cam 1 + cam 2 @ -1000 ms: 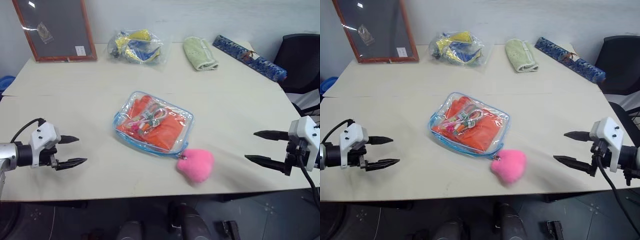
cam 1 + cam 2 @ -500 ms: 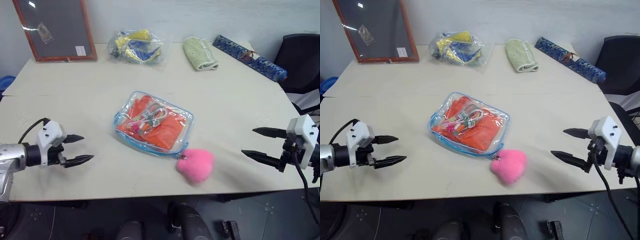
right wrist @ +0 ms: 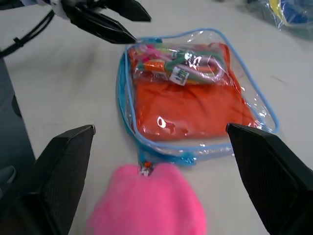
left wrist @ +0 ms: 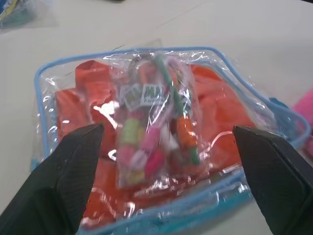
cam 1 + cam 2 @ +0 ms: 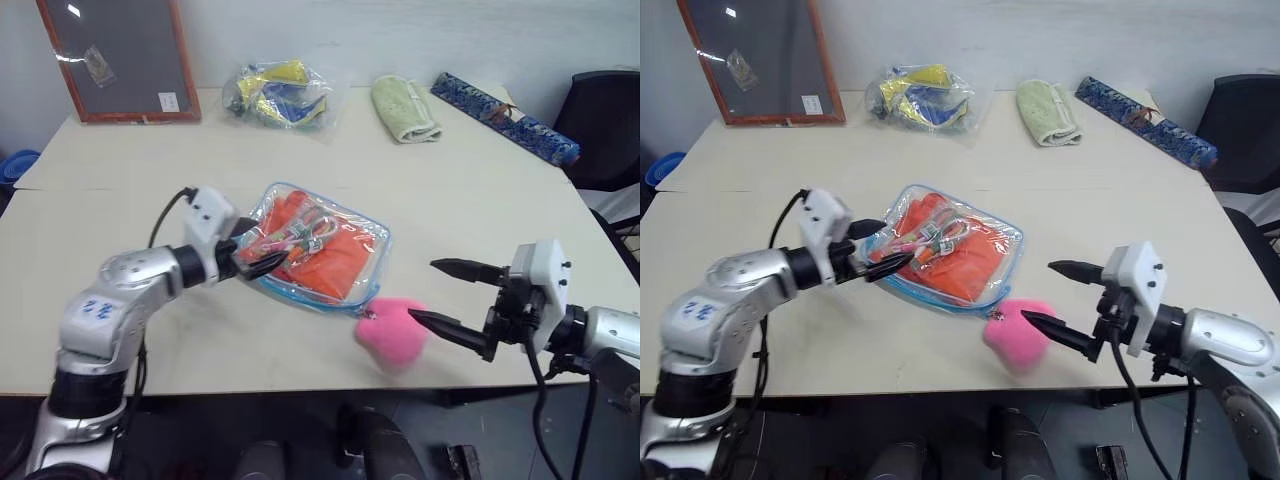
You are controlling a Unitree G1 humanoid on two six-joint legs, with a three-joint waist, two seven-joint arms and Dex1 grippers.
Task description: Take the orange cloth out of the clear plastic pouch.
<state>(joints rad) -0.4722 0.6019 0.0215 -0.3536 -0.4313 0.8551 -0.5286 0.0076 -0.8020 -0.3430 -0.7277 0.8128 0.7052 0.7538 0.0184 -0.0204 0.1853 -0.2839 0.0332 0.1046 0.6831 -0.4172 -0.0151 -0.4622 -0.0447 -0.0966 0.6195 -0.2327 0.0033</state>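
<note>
The clear plastic pouch [image 5: 318, 212] with light-blue edging lies flat mid-table. The orange cloth [image 5: 345, 262] is folded inside it, under a small bag of colourful bits [image 4: 151, 132]. A fluffy pink pompom [image 5: 390, 330] hangs off the pouch's near right corner. My left gripper [image 5: 268, 250] is open at the pouch's left end, its fingertips at the blue edge. My right gripper [image 5: 424, 290] is open just right of the pompom, with nothing between its fingers. In the right wrist view the pouch [image 3: 254, 105] lies ahead beyond the pompom [image 3: 151, 200], and the left gripper [image 3: 139, 29] shows at its far corner.
Along the table's far side stand a framed dark board [image 5: 115, 55], a clear bag of yellow-blue items [image 5: 275, 90], a pale green towel [image 5: 400, 108] and a blue patterned roll [image 5: 505, 118]. A black chair [image 5: 605, 120] is at the right.
My left gripper swung right, from the table's left side to the pouch's left end. My right gripper moved left, close to the pompom. Both stayed open.
</note>
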